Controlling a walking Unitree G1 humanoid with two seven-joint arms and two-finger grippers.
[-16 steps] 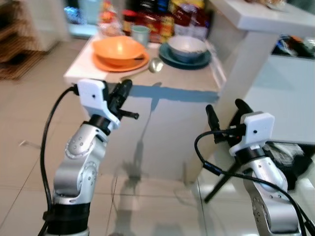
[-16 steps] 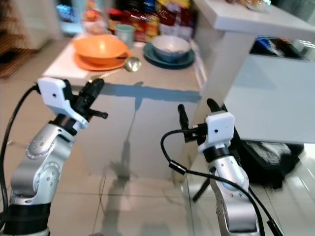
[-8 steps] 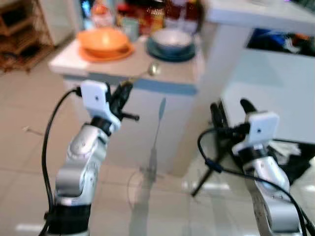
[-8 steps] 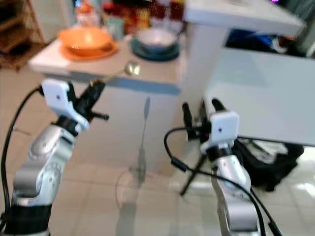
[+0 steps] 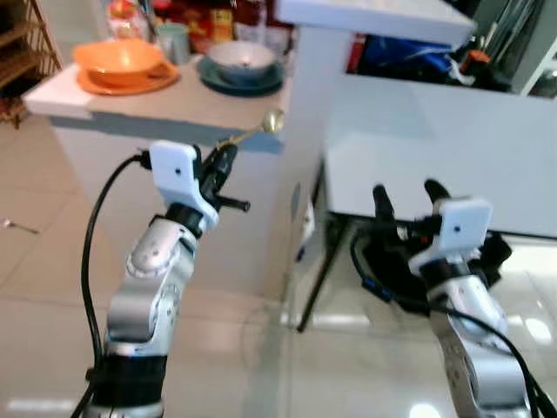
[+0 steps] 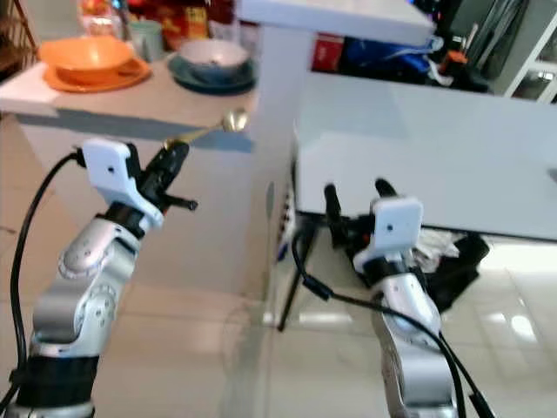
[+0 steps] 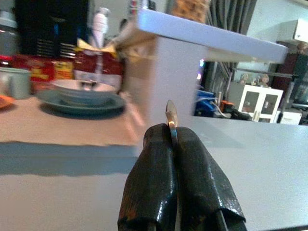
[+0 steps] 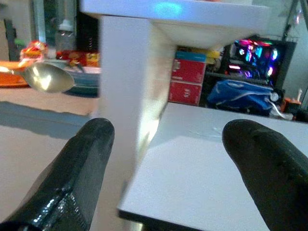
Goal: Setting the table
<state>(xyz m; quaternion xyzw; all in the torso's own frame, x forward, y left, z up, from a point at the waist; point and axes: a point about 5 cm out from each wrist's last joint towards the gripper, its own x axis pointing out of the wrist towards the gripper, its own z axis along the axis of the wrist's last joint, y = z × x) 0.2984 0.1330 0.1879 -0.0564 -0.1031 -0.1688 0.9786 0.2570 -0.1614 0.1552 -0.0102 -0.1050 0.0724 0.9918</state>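
The robot stands on a tiled floor (image 5: pixel 35 261) facing a low white counter (image 5: pixel 130 100), with both silver arms raised in front of it.

The left gripper (image 5: pixel 222 161) is clamped tight on a gold spoon (image 5: pixel 257 129). The handle is pinched between its two black fingers (image 7: pixel 154 187), which press together with no gap. The spoon slants up and away from the fingertips, and its round bowl sits just past them, level with the front edge of the counter.

Beyond the spoon's bowl, farther back on the counter, sits a grey-blue bowl (image 5: pixel 242 57) on a dark blue plate (image 5: pixel 239 83). To the left of that, well apart from the left gripper, an orange bowl (image 5: pixel 117 57) rests on an orange plate (image 5: pixel 126 83). A pale green cup (image 5: pixel 174 39) stands between the two place settings, with red packets (image 5: pixel 213 17) behind.

The right gripper (image 5: pixel 407 198) hangs free, its two fingers spread wide and holding nothing. It hovers just in front of the near edge of a white table (image 5: pixel 435 139), higher than that tabletop. A white shelf (image 5: pixel 374 17) on a thick white post (image 5: pixel 305 87) rises between the counter and the table. From the right wrist camera the spoon's bowl appears off beyond one finger.
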